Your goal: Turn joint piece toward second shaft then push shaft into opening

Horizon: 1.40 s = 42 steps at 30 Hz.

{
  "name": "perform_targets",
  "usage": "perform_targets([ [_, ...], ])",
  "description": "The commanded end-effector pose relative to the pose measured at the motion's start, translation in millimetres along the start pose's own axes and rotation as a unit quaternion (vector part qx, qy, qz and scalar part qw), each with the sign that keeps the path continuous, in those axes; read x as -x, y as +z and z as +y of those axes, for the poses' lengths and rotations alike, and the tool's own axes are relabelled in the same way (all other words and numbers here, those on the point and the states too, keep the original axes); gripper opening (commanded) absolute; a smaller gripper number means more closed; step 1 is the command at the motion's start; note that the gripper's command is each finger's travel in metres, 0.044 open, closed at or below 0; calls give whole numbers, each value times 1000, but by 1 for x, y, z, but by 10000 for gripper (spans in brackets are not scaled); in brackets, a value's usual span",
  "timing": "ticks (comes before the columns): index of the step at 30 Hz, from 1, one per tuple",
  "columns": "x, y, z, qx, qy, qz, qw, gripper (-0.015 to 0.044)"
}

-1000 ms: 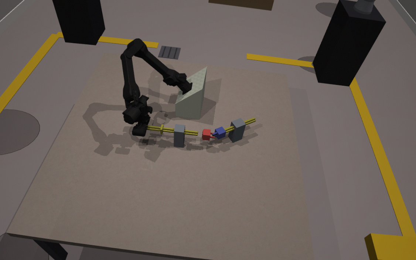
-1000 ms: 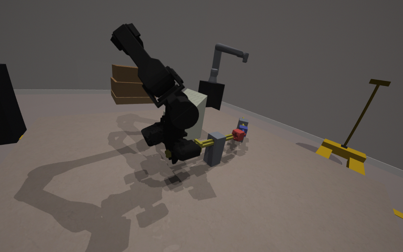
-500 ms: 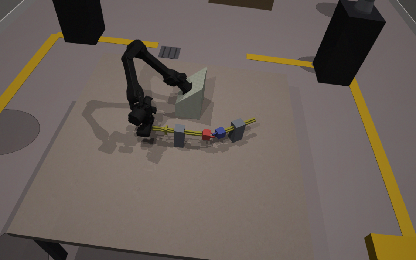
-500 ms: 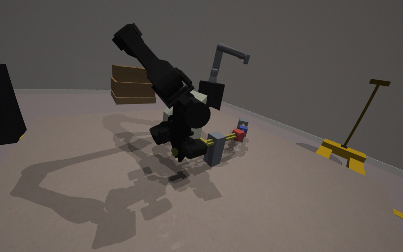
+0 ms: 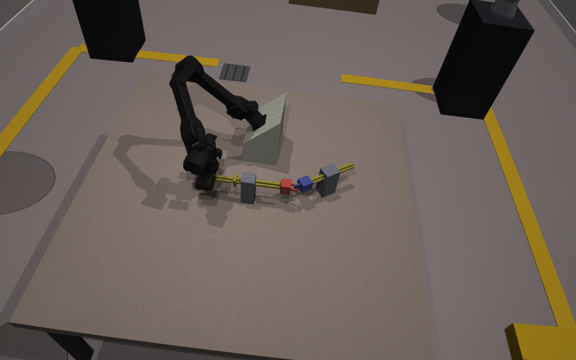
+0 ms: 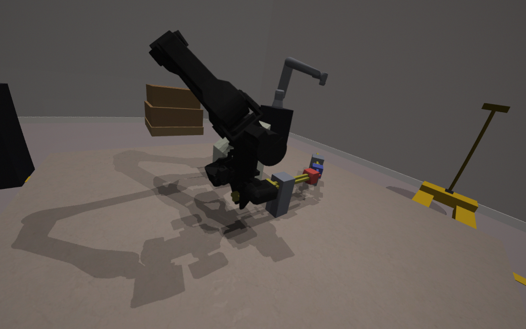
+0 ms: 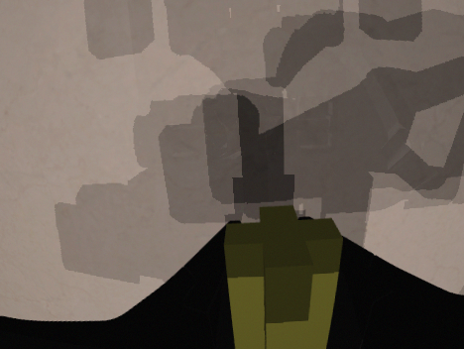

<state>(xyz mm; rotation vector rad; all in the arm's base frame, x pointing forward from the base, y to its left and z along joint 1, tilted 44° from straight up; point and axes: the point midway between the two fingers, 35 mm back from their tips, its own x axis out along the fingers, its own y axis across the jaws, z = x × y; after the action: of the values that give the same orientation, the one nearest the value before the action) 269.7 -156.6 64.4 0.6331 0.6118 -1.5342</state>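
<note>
My gripper (image 5: 205, 182) (image 6: 244, 199) (image 7: 269, 230) is shut on the rear part of the yellow second shaft (image 5: 267, 184) (image 6: 302, 178) (image 7: 247, 307). The shaft runs through the left grey block (image 5: 247, 188) (image 6: 280, 197), its collar (image 5: 235, 180) a little short of the block. Its front end meets the red joint piece (image 5: 285, 186) (image 6: 311, 176) and is hidden there; how deep it sits I cannot tell. The red piece is hinged to the blue fork piece (image 5: 305, 183) (image 6: 317, 168) on the yellow first shaft (image 5: 346, 167), held in the right grey block (image 5: 328, 182) (image 6: 317, 158).
A pale green wedge (image 5: 261, 150) carries the arm's base behind the left block. The tan table (image 5: 238, 271) (image 6: 349, 271) lies below. Black pedestals (image 5: 480, 63) (image 5: 112, 29), yellow floor stripes (image 5: 522, 212) and stacked brown crates (image 6: 174, 116) stand or lie beyond the table.
</note>
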Motion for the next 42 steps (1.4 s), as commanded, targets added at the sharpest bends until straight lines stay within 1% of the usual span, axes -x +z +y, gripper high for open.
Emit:
perform_targets([
  [1,0,-9,0,1,1,7,1000,0],
  [11,0,-24,0,1,1,7,1000,0],
  [25,0,-19,0,0,0,0,1000,0],
  [27,0,-19,0,0,0,0,1000,53],
  [28,0,-19,0,0,0,0,1000,67],
  [33,0,-19,0,0,0,0,1000,67],
  [42,0,-19,0,0,0,0,1000,303],
])
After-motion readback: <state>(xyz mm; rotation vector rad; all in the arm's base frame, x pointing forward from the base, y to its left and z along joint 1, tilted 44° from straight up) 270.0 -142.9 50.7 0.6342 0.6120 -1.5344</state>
